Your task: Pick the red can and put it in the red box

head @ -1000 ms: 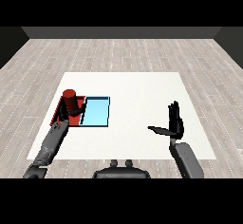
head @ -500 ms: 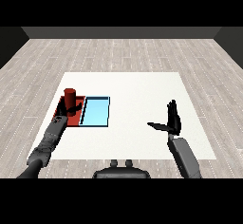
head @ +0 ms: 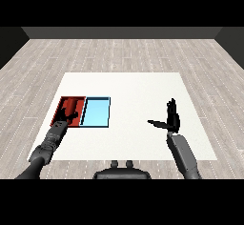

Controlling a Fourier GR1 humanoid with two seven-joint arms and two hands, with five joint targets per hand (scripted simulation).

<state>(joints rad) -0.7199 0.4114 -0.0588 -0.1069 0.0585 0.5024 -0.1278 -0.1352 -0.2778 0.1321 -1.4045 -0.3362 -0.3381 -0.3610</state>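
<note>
The red tray (head: 61, 104) lies at the table's left, with the light blue tray (head: 96, 111) touching its right side. My left hand (head: 66, 117) reaches over the red tray's near half with its fingers spread and relaxed. The red can (head: 76, 106) shows only as a dark red shape low inside the red tray, just beyond the fingers; it hardly stands out from the tray floor. My right hand (head: 172, 119) is held upright over the table's right side, open, fingers straight and thumb pointing left, holding nothing.
White table (head: 133, 88) on a grey plank floor. Both trays sit near the table's left edge.
The red can stood tall above the tray's far edge in my left hand; now it sits low inside the red tray and the hand's fingers have spread. The right hand shifted slightly.
</note>
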